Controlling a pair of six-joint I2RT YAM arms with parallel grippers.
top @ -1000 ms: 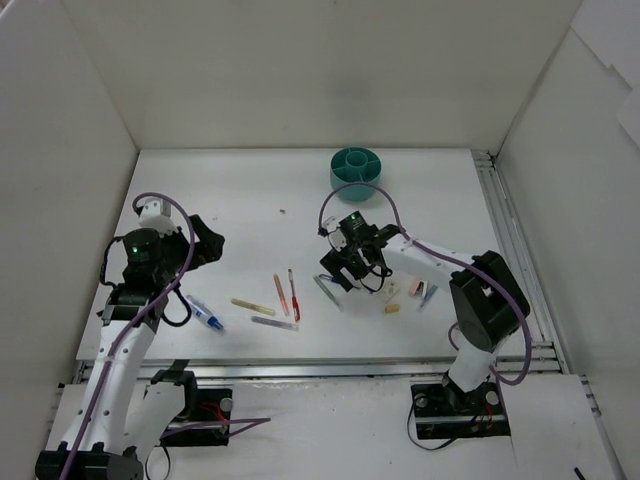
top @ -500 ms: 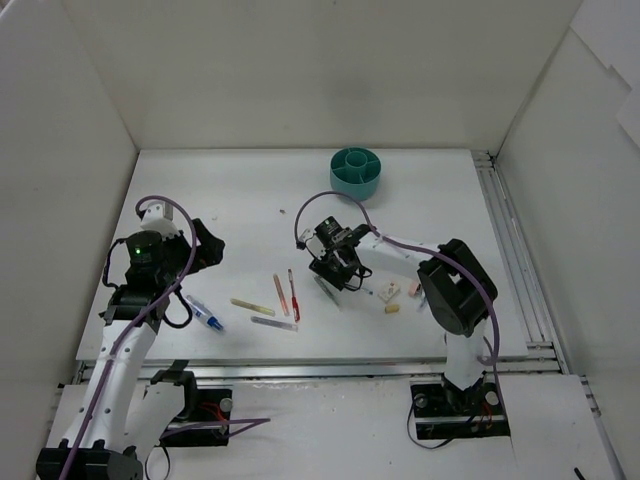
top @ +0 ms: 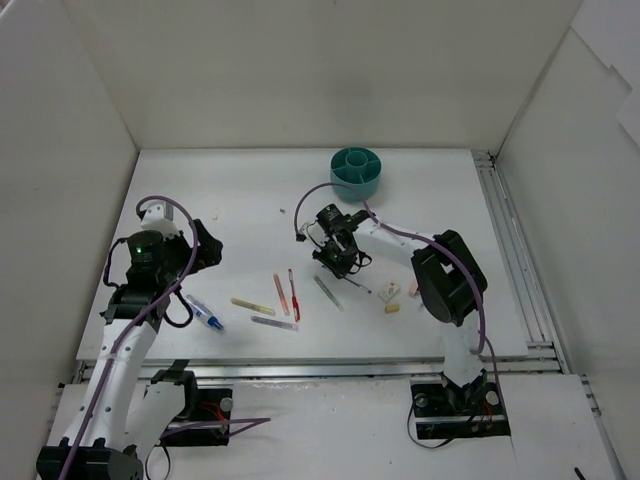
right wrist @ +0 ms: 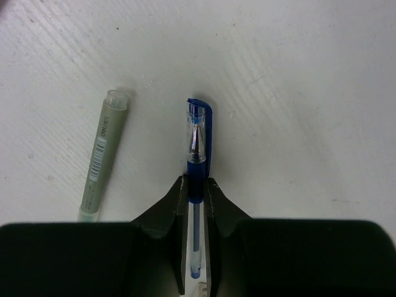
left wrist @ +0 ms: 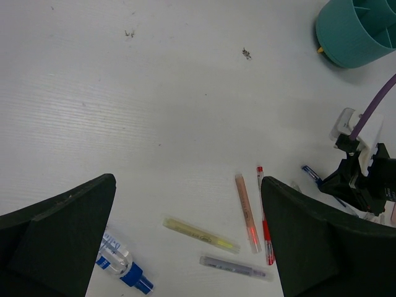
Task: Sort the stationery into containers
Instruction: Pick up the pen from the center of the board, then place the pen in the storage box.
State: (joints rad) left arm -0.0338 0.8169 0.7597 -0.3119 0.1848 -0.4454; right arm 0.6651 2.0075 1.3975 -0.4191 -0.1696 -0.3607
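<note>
Swinging leftward across the bench over the last second, the right arm has brought its jaws down and closed them on the blue pen; they now pinch its barrel just below the cap, squarely across it, a hold that should keep it from pivoting when raised; the pen looks to be lying on the bench near the middle, with a grey-green pen just beside it, untouched. Left jaws are spread wide and hold nothing; they hang above the red pen, orange pencil, yellow pen, grey pen and blue-and-white pen, probably waiting so the arms do not cross. At the far side stands the teal cup, well apart from the loose items; eraser blocks lie near the right arm. Sorting seems barely begun; next should come a lift and a carry to the cup.
</note>
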